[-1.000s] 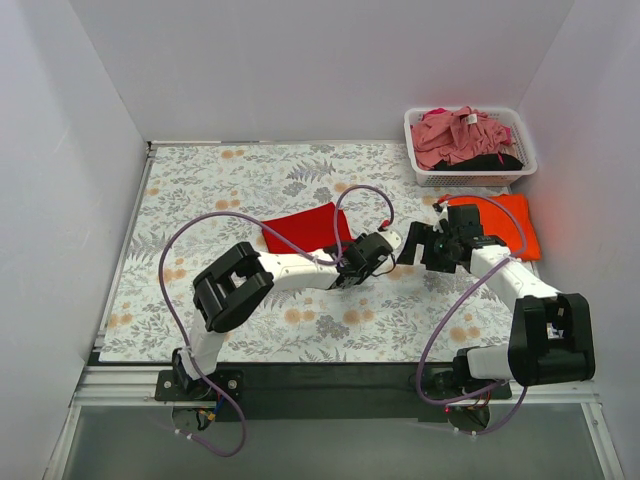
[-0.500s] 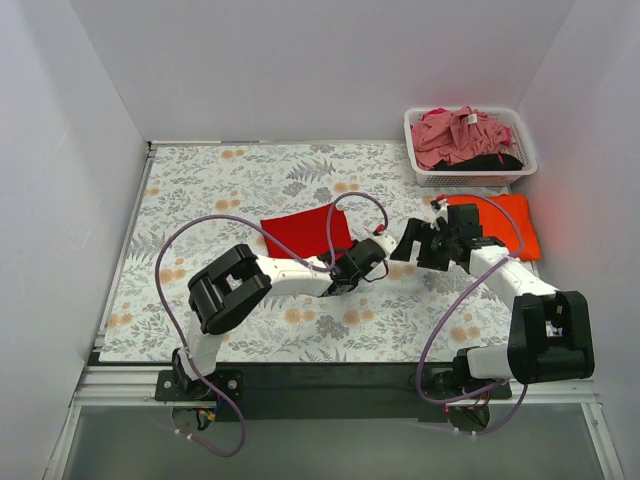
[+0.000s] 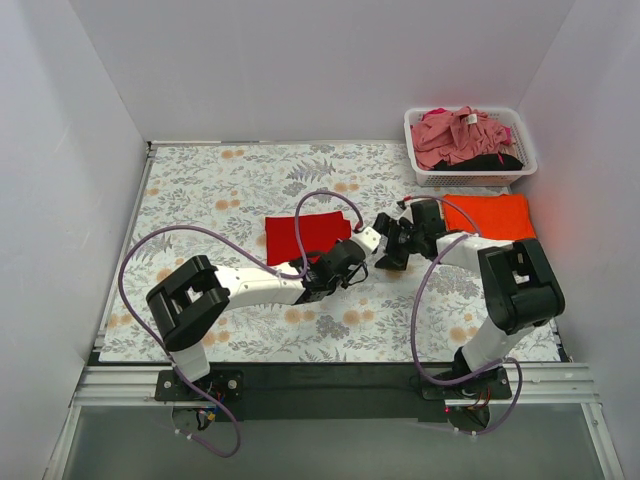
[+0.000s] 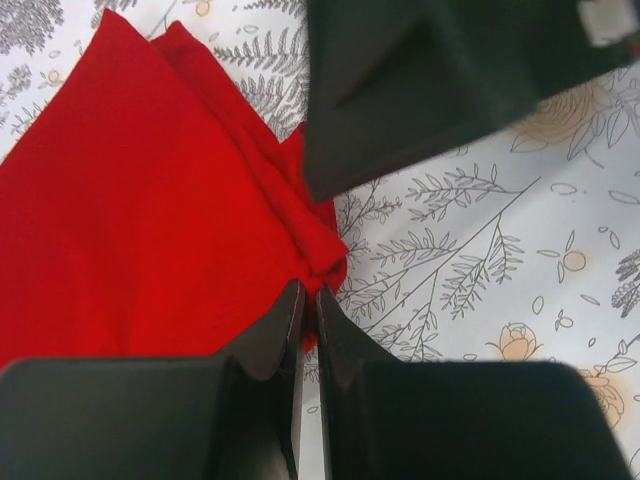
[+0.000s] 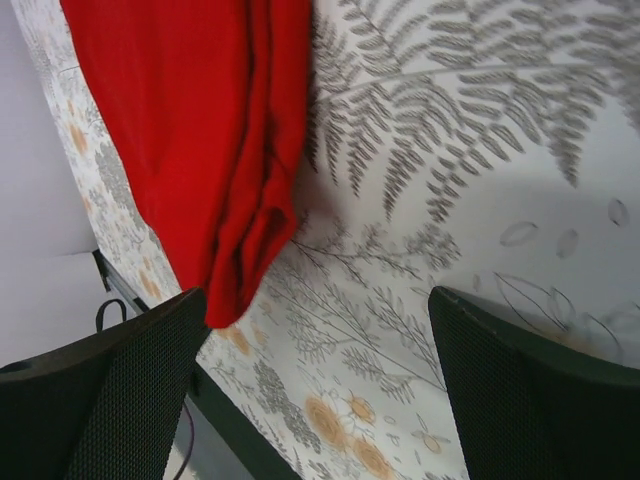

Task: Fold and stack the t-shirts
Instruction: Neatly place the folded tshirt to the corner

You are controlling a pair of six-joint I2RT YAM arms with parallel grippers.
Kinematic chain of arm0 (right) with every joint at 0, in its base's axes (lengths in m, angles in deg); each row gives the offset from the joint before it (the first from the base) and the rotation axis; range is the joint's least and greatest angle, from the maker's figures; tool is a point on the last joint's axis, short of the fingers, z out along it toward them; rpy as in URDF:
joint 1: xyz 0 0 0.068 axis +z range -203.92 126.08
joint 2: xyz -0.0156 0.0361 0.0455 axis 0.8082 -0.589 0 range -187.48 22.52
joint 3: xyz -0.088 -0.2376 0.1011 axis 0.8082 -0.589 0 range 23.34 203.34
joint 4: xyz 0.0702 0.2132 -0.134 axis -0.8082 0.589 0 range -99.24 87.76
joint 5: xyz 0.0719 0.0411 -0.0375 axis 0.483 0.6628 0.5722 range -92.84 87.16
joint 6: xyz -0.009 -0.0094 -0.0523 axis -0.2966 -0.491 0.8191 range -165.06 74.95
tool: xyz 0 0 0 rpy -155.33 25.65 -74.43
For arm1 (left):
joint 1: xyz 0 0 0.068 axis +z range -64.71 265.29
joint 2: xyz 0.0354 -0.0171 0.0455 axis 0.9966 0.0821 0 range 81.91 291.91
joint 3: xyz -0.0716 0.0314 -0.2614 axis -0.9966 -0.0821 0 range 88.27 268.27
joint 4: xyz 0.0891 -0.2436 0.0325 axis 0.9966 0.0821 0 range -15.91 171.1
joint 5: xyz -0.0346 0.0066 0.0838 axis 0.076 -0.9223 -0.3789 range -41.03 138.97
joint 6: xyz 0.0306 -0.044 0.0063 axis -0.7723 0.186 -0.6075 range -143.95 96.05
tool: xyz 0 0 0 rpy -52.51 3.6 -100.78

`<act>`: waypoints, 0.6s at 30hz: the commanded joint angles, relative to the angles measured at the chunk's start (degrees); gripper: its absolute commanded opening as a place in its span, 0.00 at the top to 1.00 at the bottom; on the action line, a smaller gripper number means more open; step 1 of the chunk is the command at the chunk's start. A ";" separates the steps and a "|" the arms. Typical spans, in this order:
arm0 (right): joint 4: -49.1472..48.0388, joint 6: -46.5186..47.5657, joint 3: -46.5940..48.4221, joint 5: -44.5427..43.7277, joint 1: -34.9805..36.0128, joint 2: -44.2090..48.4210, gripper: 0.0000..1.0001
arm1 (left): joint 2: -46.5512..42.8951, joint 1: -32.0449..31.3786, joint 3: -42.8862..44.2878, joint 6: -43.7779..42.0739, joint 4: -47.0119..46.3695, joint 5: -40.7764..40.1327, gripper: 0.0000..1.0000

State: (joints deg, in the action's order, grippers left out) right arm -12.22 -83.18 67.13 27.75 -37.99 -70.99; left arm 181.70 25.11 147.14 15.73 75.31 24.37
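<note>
One red t-shirt [image 3: 300, 236], on the bench [image 3: 215, 185] well left of the basket [image 3: 470, 178], is light and limp; your left jaws pinch its bunched corner, right jaws gape empty, so take all layers together.

Robot lab test cell, set up for a laundry chore.
Plain white panels [image 3: 300, 70] close in three sides. Two white-and-black arms, left [image 3: 255, 285] and right [image 3: 515, 285], are bolted to a dark rail [image 3: 330, 378], trailing purple cables [image 3: 325, 192] over a floral table cloth [image 3: 200, 190] with a red t-shirt [image 3: 285, 235] and a white basket [image 3: 470, 179].
</note>
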 commanded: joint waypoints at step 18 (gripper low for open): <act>-8.53 -10.65 11.93 1.14 12.46 -17.40 0.14 | -3.90 -0.20 -1.48 4.70 -5.78 4.03 1.00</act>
State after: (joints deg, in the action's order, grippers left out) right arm -21.93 -94.33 77.95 30.24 -26.69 -85.07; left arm 181.59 25.11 145.94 19.18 72.18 26.38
